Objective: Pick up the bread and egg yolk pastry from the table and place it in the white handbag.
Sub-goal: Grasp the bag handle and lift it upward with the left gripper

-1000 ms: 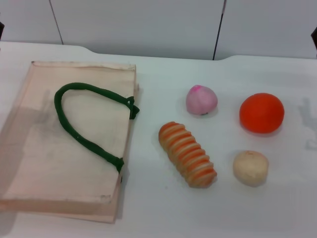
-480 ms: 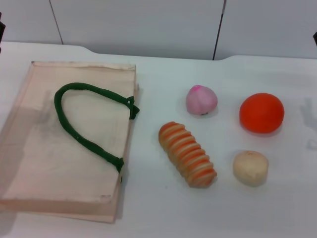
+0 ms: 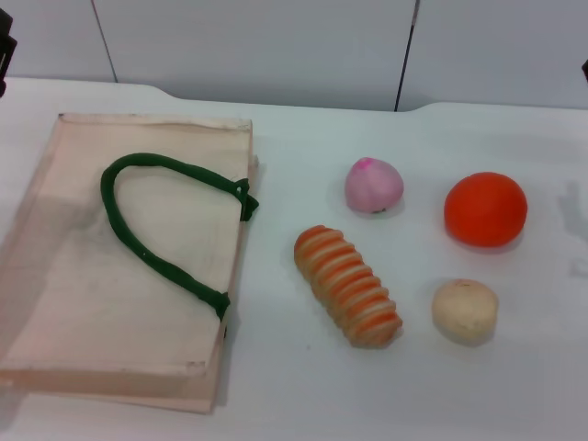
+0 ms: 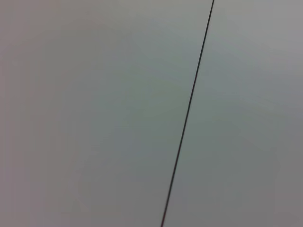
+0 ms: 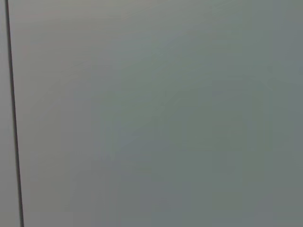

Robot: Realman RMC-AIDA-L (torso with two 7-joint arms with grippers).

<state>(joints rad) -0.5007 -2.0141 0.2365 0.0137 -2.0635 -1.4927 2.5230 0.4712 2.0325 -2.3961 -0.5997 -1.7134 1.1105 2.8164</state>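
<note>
In the head view the bread (image 3: 348,286), a ridged loaf striped orange and tan, lies aslant at the table's middle. To its right rests the egg yolk pastry (image 3: 465,310), a small pale beige ball. The white handbag (image 3: 83,303) lies flat on the left, its green rope handle (image 3: 156,234) curled on top. A dark piece of my left gripper (image 3: 5,48) pokes in at the far left edge, well away from the bag and the food. A small dark piece of my right gripper shows at the upper right edge. Both wrist views show only grey wall panels with a dark seam.
A pink round bun (image 3: 373,185) sits behind the bread, and a smooth orange ball (image 3: 485,209) lies behind the pastry. The white table (image 3: 303,395) runs back to a grey panelled wall (image 3: 276,46). A faint shadow falls on the table's right edge.
The dark piece of my left gripper has edged slightly further into the head view at the left edge. The bag and all the food items lie as before.
</note>
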